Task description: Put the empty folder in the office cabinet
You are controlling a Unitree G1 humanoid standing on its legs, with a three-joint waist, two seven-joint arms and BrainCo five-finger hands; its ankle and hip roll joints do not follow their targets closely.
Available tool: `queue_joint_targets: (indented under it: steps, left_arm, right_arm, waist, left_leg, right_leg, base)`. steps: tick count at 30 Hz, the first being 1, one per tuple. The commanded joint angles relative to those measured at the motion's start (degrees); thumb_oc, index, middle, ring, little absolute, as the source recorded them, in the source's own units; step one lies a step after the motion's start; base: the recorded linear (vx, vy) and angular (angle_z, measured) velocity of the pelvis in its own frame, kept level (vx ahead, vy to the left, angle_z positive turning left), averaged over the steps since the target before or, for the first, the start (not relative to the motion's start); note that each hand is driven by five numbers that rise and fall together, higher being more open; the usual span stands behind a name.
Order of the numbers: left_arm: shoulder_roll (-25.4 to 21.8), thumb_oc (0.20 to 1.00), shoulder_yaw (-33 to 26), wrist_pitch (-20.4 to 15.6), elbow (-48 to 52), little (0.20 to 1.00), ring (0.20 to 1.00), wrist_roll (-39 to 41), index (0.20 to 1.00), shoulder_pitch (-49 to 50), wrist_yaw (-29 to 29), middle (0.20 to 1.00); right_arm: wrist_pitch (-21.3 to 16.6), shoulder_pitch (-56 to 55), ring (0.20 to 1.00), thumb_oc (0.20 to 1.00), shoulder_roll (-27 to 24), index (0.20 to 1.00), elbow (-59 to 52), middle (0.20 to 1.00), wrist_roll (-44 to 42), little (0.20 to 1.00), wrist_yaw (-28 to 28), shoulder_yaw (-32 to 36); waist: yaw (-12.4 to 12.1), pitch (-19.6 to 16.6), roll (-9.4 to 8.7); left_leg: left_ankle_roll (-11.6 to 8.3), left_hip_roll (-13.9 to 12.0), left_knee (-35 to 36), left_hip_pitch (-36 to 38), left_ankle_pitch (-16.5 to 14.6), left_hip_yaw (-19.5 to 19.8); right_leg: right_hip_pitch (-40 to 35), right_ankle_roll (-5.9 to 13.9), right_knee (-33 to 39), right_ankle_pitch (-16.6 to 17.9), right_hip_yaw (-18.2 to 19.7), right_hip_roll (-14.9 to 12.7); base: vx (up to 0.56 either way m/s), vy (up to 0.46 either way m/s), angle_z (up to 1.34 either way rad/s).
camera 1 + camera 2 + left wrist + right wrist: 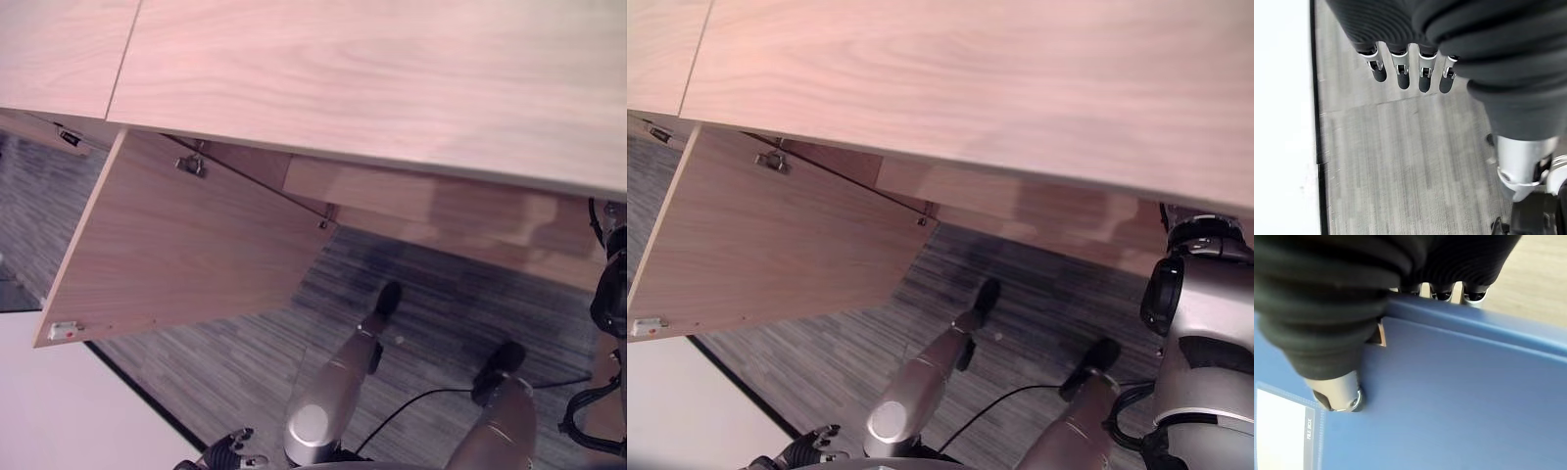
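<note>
Looked down over the light wooden desk [372,88], far side, with the cabinet door [176,245] swung open beneath it on the left, hinges [192,164] showing along its far edge. Grey striped carpet [441,323] below, white floor panel [59,411] at the near left. Left hand [1400,73] hung low at the near left over the carpet, fingers [1424,81] straight and relaxed, holding nothing. Right hand [1332,394] clamped on the blue folder [1459,406], thumb pressed to its face, fingers hooked over its far edge; white label [1281,431] on the folder's cover. Folder held against the wooden surface, inside the cabinet.
</note>
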State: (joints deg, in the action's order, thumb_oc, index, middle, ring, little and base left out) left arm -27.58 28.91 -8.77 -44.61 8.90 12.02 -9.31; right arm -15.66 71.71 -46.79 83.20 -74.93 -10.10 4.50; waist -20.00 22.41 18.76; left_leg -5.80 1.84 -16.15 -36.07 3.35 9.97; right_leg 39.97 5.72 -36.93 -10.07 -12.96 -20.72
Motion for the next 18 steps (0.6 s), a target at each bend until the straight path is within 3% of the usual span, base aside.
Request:
queue_joint_targets:
  steps: [1, 6, 18]
  left_arm:
    - [-2.9, 1.0, -2.1, 0.0, -2.2, 1.0, 1.0, 8.0, 1.0, -1.8, 1.7, 1.0]
    - [-2.8, 1.0, -3.4, -0.5, 0.6, 1.0, 1.0, 13.5, 1.0, -3.4, 2.2, 1.0]
    - [-2.8, 1.0, -3.4, -1.0, 1.4, 1.0, 1.0, 15.7, 1.0, -5.0, 3.2, 1.0]
  right_arm:
    - [-1.7, 4.5, 0.2, 0.2, -11.3, 0.2, -5.9, 0.2, 3.5, 0.2, -2.1, -3.9]
    - [-2.3, 4.3, 0.2, 0.2, -11.3, 0.2, -5.9, 0.2, 3.4, 0.2, -2.7, -4.5]
    - [-2.7, 3.1, 0.2, 0.2, -9.4, 0.2, -4.4, 0.2, 2.3, 0.2, -3.9, -3.7]
  waist:
    - [-0.6, -1.7, -0.76]
    - [0.4, -0.4, -1.7]
    - [1.8, -0.1, -2.39]
  left_leg:
    - [-1.28, -1.8, -11.7, -1.8, -12.3, -0.2]
    - [-0.51, -1.4, -17.6, -8.0, -14.9, -0.3]
    - [0.15, -0.4, -22.0, -14.0, -16.7, -0.9]
  right_leg:
    - [-5.2, 0.44, -2.6, -9.6, -1.3, 1.9]
    - [1.7, 0.11, -8.7, -11.6, 0.4, 1.7]
    - [8.2, -0.04, -13.0, -13.0, 2.3, 1.3]
  base:
    - [-0.05, -0.002, 0.09]
    - [-0.03, -0.012, 0.1]
    - [-0.01, 0.008, 0.02]
